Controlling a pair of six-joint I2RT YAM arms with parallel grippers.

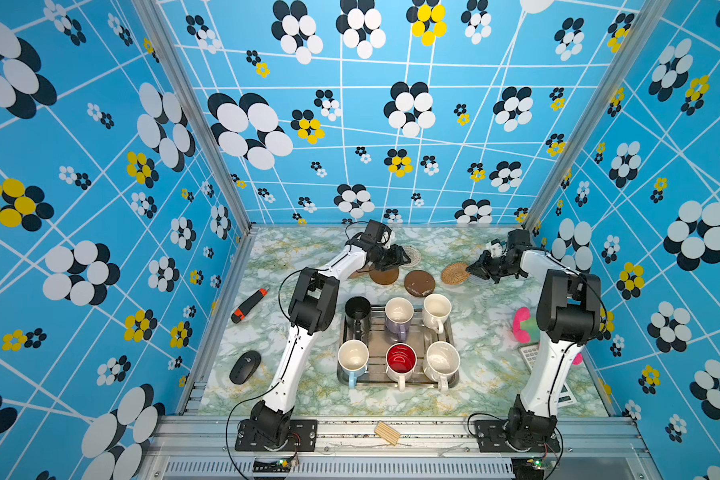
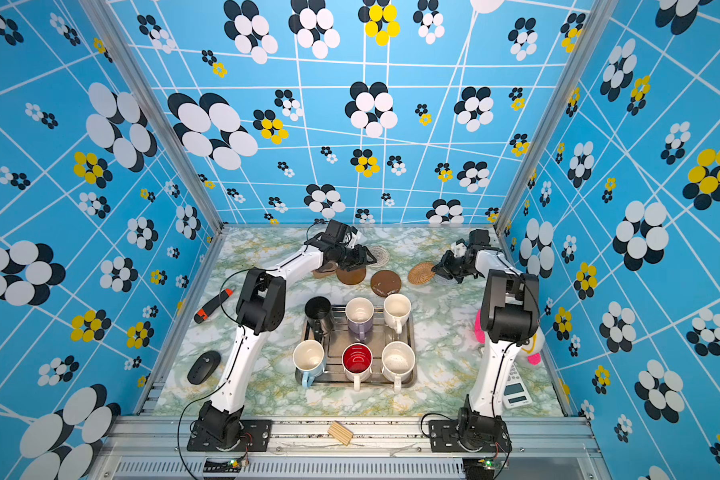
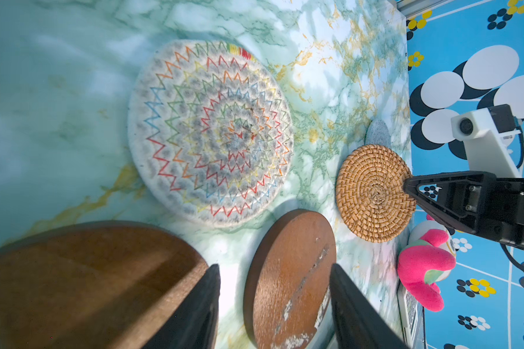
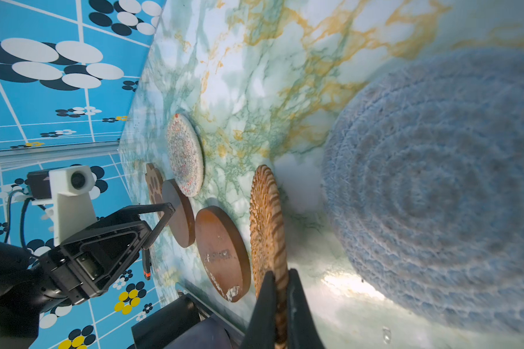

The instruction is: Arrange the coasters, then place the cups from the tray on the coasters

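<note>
Several coasters lie behind the tray (image 1: 376,336): a paw-shaped one (image 4: 153,184), two dark-brown discs (image 1: 384,275) (image 1: 419,283), a lacy disc (image 1: 413,254), a rattan disc (image 1: 454,273) and a grey spiral disc (image 4: 436,187). My left gripper (image 1: 404,257) (image 3: 274,269) hangs open and empty above the nearer dark-brown disc (image 3: 88,287). My right gripper (image 1: 472,268) (image 4: 280,275) is shut on the rim of the rattan disc (image 4: 265,217), beside the spiral one. The tray holds several cups: black (image 1: 357,309), lavender (image 1: 398,318), cream (image 1: 436,311), light blue (image 1: 353,357), red-inside (image 1: 400,359), speckled (image 1: 442,361).
An orange-and-black tool (image 1: 249,305) and a black mouse (image 1: 245,366) lie at the table's left. A pink plush toy (image 1: 521,324) and a small keypad device (image 1: 531,355) sit at the right, behind the right arm. A wooden piece (image 1: 387,432) rests on the front rail.
</note>
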